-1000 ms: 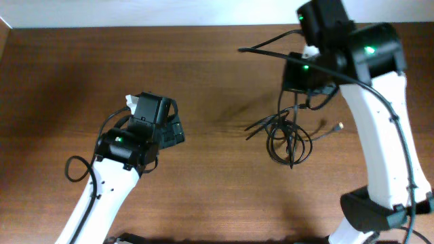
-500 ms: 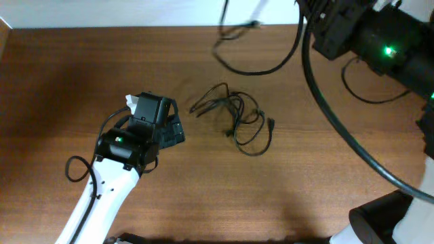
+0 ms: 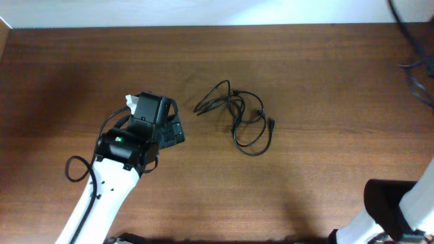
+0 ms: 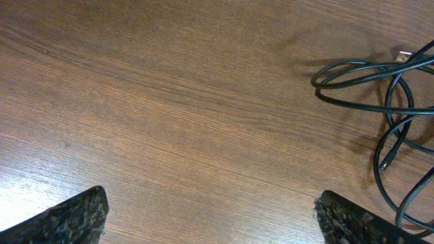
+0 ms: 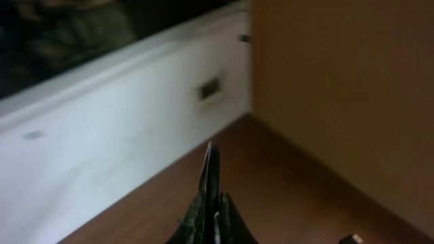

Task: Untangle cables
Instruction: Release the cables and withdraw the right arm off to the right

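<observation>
Moved from right half of brown wooden table [image 3: 68,68] toward its centre: thin black looped cables [image 3: 236,107]. Pulled away from above them, now only at right edge and near-right corner: white-and-black right arm [image 3: 386,200].

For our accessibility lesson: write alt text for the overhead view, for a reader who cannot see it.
A loose tangle of thin black cables lies near the middle of a brown wooden table. The left arm's tool sits just left of it, not touching; the right arm shows only at the lower right corner.
</observation>
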Controlling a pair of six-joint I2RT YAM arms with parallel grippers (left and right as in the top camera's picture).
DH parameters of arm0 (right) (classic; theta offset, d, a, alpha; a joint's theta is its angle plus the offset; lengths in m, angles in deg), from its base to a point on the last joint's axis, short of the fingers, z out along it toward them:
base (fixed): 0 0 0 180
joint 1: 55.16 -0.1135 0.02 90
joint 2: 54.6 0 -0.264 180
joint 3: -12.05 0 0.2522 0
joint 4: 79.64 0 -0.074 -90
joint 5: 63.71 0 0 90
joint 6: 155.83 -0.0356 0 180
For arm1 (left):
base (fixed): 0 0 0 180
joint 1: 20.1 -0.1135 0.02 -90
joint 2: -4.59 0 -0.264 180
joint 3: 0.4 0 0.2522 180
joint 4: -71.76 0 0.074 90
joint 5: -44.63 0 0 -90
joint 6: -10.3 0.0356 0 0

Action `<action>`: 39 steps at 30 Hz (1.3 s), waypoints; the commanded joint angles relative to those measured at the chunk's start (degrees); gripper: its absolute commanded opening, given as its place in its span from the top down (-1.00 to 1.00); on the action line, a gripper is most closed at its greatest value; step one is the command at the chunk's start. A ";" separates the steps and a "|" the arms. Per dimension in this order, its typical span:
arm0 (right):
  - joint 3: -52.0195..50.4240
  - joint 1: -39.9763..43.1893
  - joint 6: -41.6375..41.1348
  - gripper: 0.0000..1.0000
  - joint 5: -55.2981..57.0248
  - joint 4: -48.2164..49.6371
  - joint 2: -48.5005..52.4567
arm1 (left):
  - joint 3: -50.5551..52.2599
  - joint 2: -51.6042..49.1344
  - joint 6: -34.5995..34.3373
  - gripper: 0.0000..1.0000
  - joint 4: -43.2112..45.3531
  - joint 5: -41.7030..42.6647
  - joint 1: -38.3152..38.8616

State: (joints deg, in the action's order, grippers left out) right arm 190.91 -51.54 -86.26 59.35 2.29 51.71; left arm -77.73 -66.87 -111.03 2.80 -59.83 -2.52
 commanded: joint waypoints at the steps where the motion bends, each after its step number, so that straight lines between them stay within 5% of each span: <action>1: 0.11 13.53 -1.46 0.92 -4.07 0.35 4.46 | 0.00 0.70 -0.79 -0.98 0.00 -0.98 -0.13; 6: 0.11 37.13 -2.56 0.92 -27.65 1.33 20.57 | 0.00 0.70 -0.79 -0.98 -0.02 -1.01 -0.13; 9: -1.53 44.26 -2.71 0.92 -30.60 0.31 26.67 | 0.00 0.70 -0.79 -0.98 0.00 -0.98 -0.13; 20: -15.96 53.42 -6.62 0.92 -31.39 2.60 26.75 | 0.00 0.70 -0.79 -0.98 0.00 -0.98 -0.13; 21: -15.96 53.42 -6.64 0.54 -31.39 2.60 26.75 | 0.00 0.70 -0.79 -0.98 -0.02 -0.98 -0.13; 22: -15.96 53.42 -6.64 -0.11 -32.96 2.71 26.75 | 0.00 0.70 -0.79 -0.98 -0.02 -0.98 -0.13; 24: -15.96 53.42 -6.62 -0.64 -36.76 2.91 26.75 | 0.00 0.70 -0.79 -0.98 0.00 -0.98 -0.13; 27: -15.96 53.42 -5.27 -0.86 -43.32 3.08 26.75 | 0.00 0.70 -0.79 -0.98 -0.02 -0.98 -0.13; 33: -15.96 51.71 5.14 -0.89 -54.51 2.10 26.73 | 0.00 0.70 -0.79 -0.98 -0.02 -1.01 -0.13; 39: -15.96 30.80 11.69 -0.89 -46.40 -0.37 26.73 | 0.00 0.70 -0.79 -0.98 0.00 -1.01 -0.13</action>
State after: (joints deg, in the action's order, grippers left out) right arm 175.02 -16.55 -76.60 9.48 2.22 78.98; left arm -77.73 -66.87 -111.03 2.71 -59.83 -2.52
